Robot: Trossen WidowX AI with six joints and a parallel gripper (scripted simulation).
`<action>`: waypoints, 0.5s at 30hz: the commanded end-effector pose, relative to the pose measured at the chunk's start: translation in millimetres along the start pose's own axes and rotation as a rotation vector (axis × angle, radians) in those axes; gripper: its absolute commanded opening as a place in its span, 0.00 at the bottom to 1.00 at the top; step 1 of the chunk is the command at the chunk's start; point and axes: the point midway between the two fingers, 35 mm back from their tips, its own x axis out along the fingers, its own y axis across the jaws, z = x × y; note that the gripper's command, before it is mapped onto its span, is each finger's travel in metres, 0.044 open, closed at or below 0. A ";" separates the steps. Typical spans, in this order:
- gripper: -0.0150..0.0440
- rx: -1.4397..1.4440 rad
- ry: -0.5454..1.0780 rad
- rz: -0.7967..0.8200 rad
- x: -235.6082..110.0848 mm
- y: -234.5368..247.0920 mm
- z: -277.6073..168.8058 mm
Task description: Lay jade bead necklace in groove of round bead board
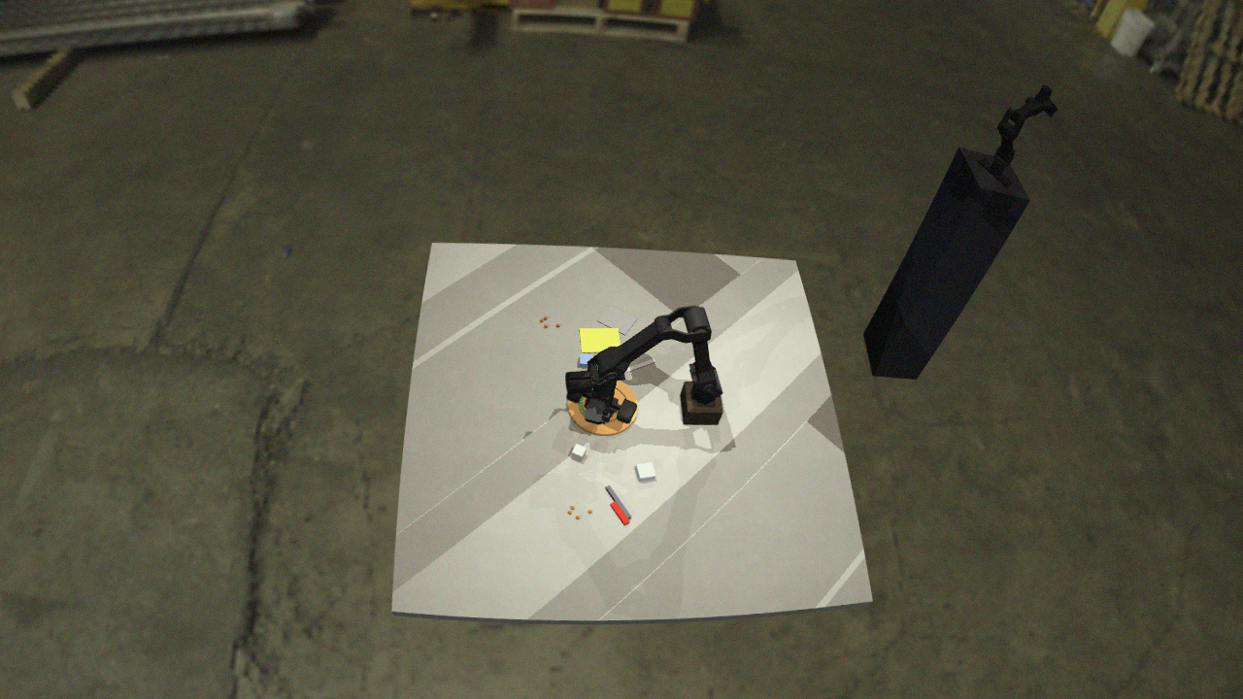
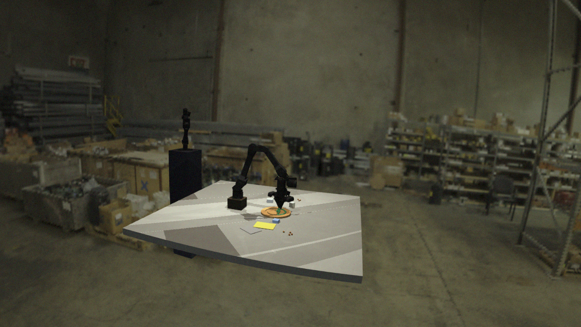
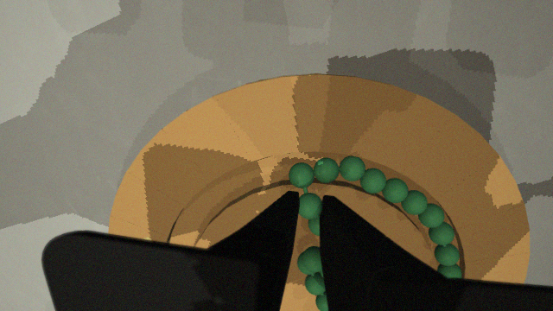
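The round bead board (image 3: 242, 130) (image 1: 600, 426) (image 2: 268, 212) is a tan wooden disc with a ring groove, lying on the table. The jade bead necklace (image 3: 395, 190) (image 2: 279, 210) is a string of green beads. One stretch curves along the groove on the right in the wrist view. Another stretch runs inward across the board's middle. My gripper (image 3: 308, 204) (image 1: 599, 405) (image 2: 280, 205) is low over the board and shut on the beads of that inner stretch, near where the string bends. The beads under the fingers are partly hidden.
A yellow pad (image 1: 598, 338) (image 2: 264, 225) and a grey sheet (image 1: 618, 316) lie beyond the board. Two white cubes (image 1: 579, 451) (image 1: 645, 471), a red-and-blue tool (image 1: 618, 506) and small brown beads (image 1: 578, 511) (image 1: 545, 321) lie around. The arm's base (image 1: 701, 407) stands to the right.
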 end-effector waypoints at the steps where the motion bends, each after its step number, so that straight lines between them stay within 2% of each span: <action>1: 0.25 -0.002 -0.002 0.000 -2.0 1.6 1.2; 15: 0.25 -0.002 -0.002 0.001 -0.8 17.2 7.9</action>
